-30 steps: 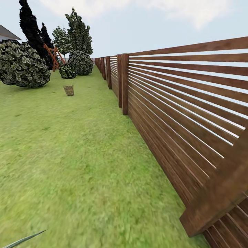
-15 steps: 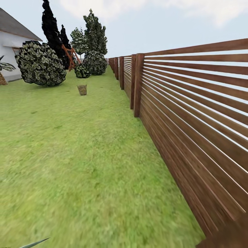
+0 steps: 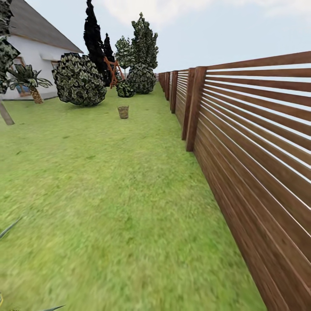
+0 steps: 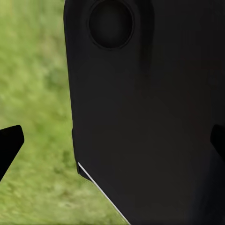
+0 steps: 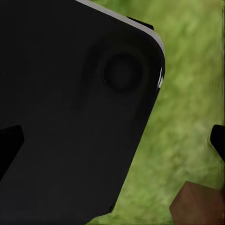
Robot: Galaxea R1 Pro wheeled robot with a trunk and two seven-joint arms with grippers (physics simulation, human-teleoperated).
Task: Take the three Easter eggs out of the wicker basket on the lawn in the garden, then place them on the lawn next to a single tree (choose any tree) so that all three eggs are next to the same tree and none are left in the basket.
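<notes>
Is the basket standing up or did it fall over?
Standing up. The wicker basket sits upright on the lawn, rim on top, far ahead near the fence. It is too far away to see any eggs inside.

One wicker basket (image 3: 123, 112) stands on the lawn (image 3: 108, 194). One slatted fence (image 3: 250, 142) runs along it, and one white house (image 3: 34, 60) sits at the far side. Round bushes number perhaps three (image 3: 80, 85), the farther ones blurring together. One short palm (image 3: 28, 82) grows by the house.
</notes>
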